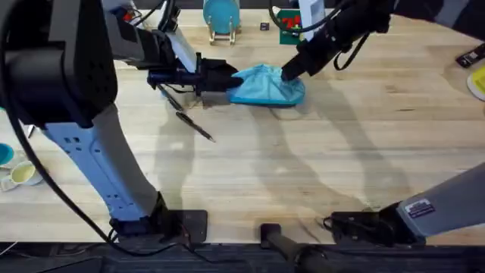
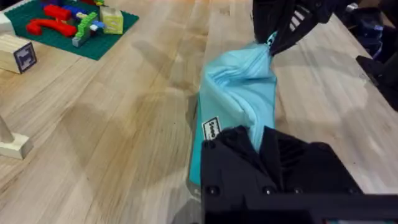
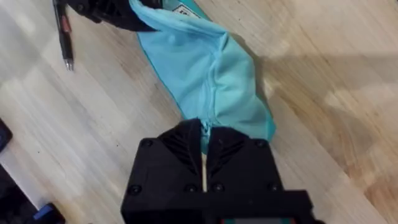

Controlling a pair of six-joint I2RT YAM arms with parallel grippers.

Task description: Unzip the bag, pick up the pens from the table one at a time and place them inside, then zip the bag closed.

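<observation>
The light blue bag (image 1: 265, 87) lies bunched on the table (image 1: 318, 167) at the back middle. My left gripper (image 1: 227, 78) is shut on its left end, and the left wrist view shows the fabric (image 2: 239, 93) pinched between my fingers (image 2: 255, 134). My right gripper (image 1: 292, 72) is shut on the zipper pull at the bag's right end (image 3: 204, 134), with the zipper seam (image 3: 208, 74) running away from it. One dark pen (image 1: 195, 127) lies on the wood in front of the left gripper. A second pen (image 1: 170, 98) lies partly under the left arm.
A blue disc on a wooden stand (image 1: 221, 15) and a green baseplate with bricks (image 1: 288, 26) sit behind the bag. Cups (image 1: 15, 171) stand at the left edge. A yellow item (image 1: 479, 80) and a black object (image 1: 470, 54) lie far right.
</observation>
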